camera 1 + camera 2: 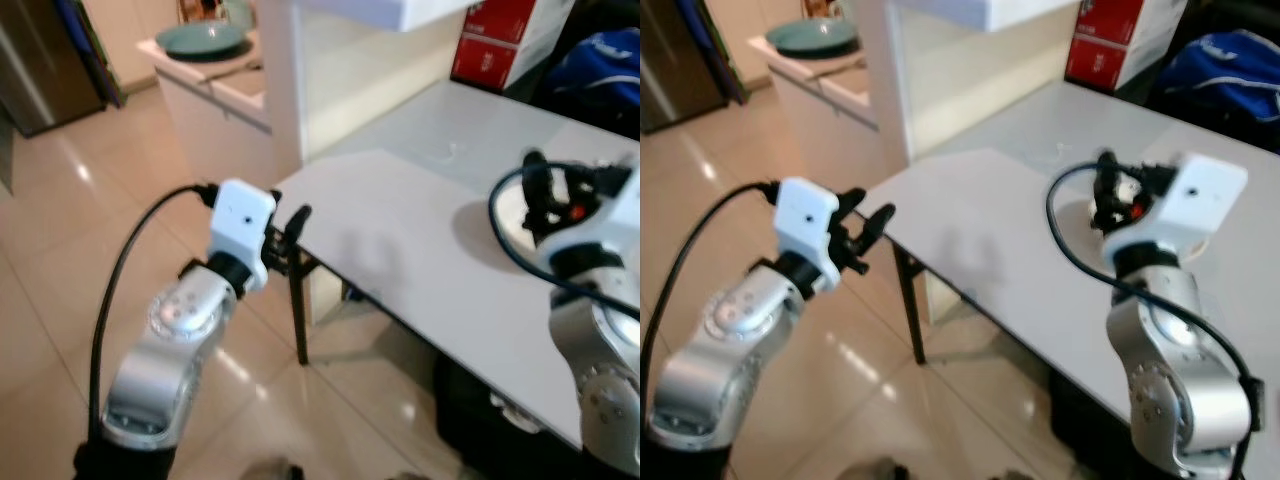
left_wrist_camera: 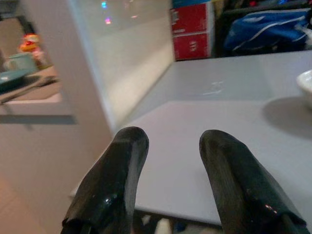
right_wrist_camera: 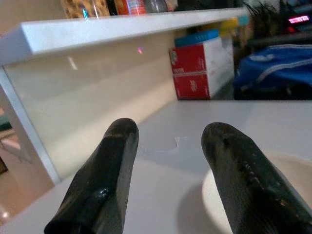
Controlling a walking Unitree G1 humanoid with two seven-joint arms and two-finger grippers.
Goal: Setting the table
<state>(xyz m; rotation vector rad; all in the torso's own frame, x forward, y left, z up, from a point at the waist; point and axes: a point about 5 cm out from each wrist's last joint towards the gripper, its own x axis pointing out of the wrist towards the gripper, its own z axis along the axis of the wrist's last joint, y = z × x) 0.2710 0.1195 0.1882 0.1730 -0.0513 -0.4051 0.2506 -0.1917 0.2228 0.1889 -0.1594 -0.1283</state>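
A white table (image 1: pixel 400 270) stretches from its near-left corner toward the back right. On it a white dish (image 1: pixel 1076 216) lies by the right side, its rim also visible in the right wrist view (image 3: pixel 273 190). My right gripper (image 1: pixel 1106 192) hovers over the dish, open and holding nothing, pointing toward the back wall. My left gripper (image 1: pixel 291 236) is open and bare just off the table's near-left corner, at about tabletop height, aimed across the table. The dish (image 2: pixel 306 85) sits far ahead of its fingers (image 2: pixel 122 165).
A white pillar with a glass panel (image 1: pixel 282 90) stands at the table's back left. Behind it a counter holds a teal plate (image 1: pixel 200 40). A red box (image 1: pixel 492 40) and a blue bag (image 1: pixel 602 62) lie beyond the table. Shiny tiled floor (image 1: pixel 70 230) spreads to the left.
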